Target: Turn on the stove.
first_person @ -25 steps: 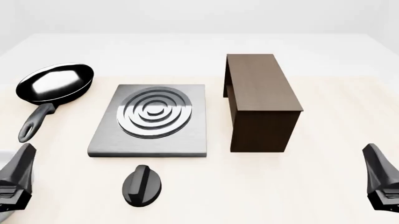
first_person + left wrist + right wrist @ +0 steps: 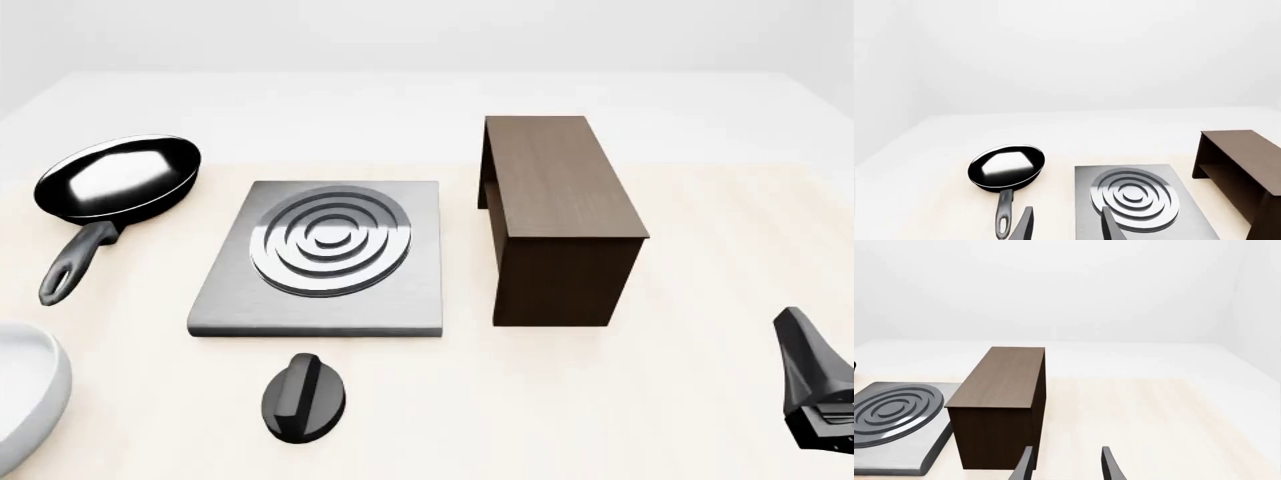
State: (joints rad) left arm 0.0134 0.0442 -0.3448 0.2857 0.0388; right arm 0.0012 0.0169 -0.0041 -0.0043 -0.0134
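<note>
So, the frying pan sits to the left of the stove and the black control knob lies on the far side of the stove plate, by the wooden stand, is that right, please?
Not quite. The frying pan is indeed left of the stove, but the control knob lies on the near side of the plate, towards the arms, not by the wooden stand, which is to the plate's right. The front view shows this.

Brown wooden stand (image 2: 997, 405) beside grey stove (image 2: 894, 420), spread gripper fingertips (image 2: 1026, 464) near
</note>
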